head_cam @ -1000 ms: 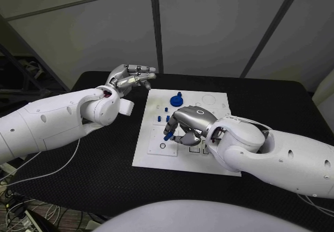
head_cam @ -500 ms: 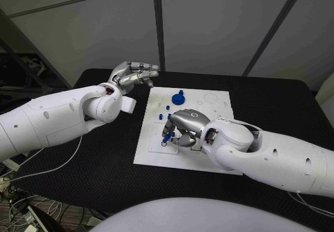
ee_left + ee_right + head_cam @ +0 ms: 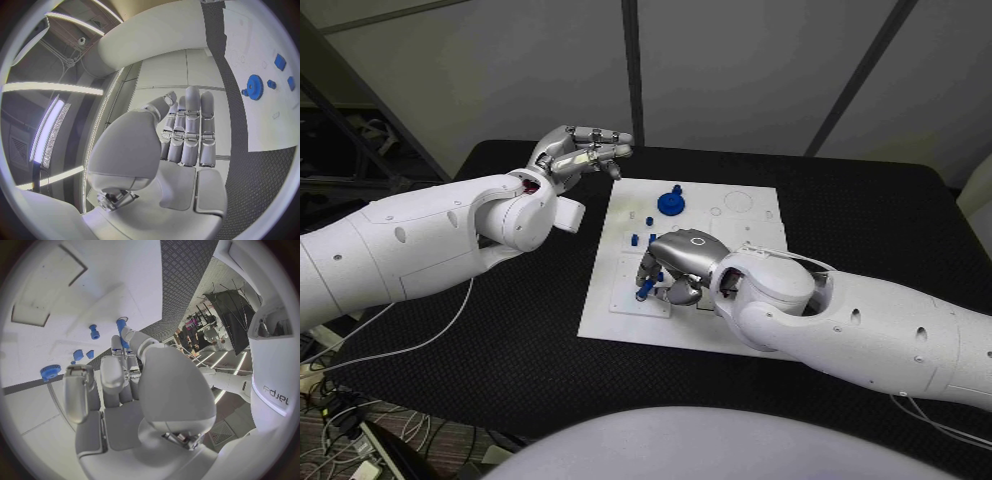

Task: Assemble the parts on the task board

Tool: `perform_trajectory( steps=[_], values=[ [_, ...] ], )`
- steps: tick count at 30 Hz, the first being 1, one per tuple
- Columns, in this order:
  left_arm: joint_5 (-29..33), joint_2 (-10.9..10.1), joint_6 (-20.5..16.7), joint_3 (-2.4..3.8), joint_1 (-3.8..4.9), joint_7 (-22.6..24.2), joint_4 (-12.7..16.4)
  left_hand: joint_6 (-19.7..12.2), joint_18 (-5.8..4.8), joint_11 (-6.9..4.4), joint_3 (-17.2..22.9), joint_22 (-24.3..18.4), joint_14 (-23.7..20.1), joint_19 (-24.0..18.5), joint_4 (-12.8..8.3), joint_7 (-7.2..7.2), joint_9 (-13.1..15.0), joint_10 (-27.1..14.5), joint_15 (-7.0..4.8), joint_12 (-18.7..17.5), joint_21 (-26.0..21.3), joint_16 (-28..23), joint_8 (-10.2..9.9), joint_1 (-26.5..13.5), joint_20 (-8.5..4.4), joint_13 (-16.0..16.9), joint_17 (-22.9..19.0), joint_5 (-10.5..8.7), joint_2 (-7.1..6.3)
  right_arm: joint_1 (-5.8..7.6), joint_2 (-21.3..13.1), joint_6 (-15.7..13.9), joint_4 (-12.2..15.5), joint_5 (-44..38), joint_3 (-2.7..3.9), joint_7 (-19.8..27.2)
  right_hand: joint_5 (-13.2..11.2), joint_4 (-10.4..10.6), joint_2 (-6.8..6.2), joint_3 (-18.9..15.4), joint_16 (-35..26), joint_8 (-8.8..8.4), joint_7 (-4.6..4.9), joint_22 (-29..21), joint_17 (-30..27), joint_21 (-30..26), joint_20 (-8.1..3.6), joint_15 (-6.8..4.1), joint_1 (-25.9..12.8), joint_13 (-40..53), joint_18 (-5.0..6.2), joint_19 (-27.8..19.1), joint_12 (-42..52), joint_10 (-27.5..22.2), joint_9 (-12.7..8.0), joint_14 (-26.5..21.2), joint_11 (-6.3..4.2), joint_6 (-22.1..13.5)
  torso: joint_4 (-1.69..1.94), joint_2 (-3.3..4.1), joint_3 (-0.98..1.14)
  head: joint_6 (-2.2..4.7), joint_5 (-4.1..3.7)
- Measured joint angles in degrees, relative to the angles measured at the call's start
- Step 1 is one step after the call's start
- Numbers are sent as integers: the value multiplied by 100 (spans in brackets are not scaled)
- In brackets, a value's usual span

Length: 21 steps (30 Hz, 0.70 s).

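The right hand (image 3: 678,262) is down over the task board (image 3: 747,330), low on its left half, and its fingers are pinched on a blue peg (image 3: 645,289). The peg stands tilted, lower end right at the board's surface near the left edge; whether it sits in a hole there I cannot tell from the head view. The right wrist view shows the same peg (image 3: 121,326) at the fingertips (image 3: 127,333) against the white plate, the other fingers curled in beside it.

The left hand (image 3: 577,153) hangs off the board's far-left corner, above the black table (image 3: 488,350), fingers side by side, lightly curled, holding nothing. The left wrist view shows those fingers (image 3: 190,127) straight and close together, apart from the board.

On the far half of the board sits the blue gear (image 3: 669,205), a knob sticking up from it, open white plate all round. Between the gear and the right hand lie small blue pieces (image 3: 640,240), just beside the knuckles. The board's far-right corner is bare white with faint round outlines. The near edge has a free strip left of the right arm, and the table runs wide and dark on the left side.
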Motion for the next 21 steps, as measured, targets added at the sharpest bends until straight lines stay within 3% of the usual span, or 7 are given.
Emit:
perform_trajectory(
  steps=[21],
  values=[
    [0, 0, 8, 0, 0, -14, -8, 0, 0, 0, 0, 0, 0, 0, 0, 0, 1, 0, 0, 0, 0, 0, 0, 0, 0, 0, 1, 0, 0, 0, 85, 127, -97, -77, -43, 25, -11, 0, 0, 0, 0, 5, 11, 0, -7, 0, 0, 0, -2, 6, 0, 0, -10, 0, 20, 0, 0, -5, 0, 1, -3, -8, 15]
  ],
)
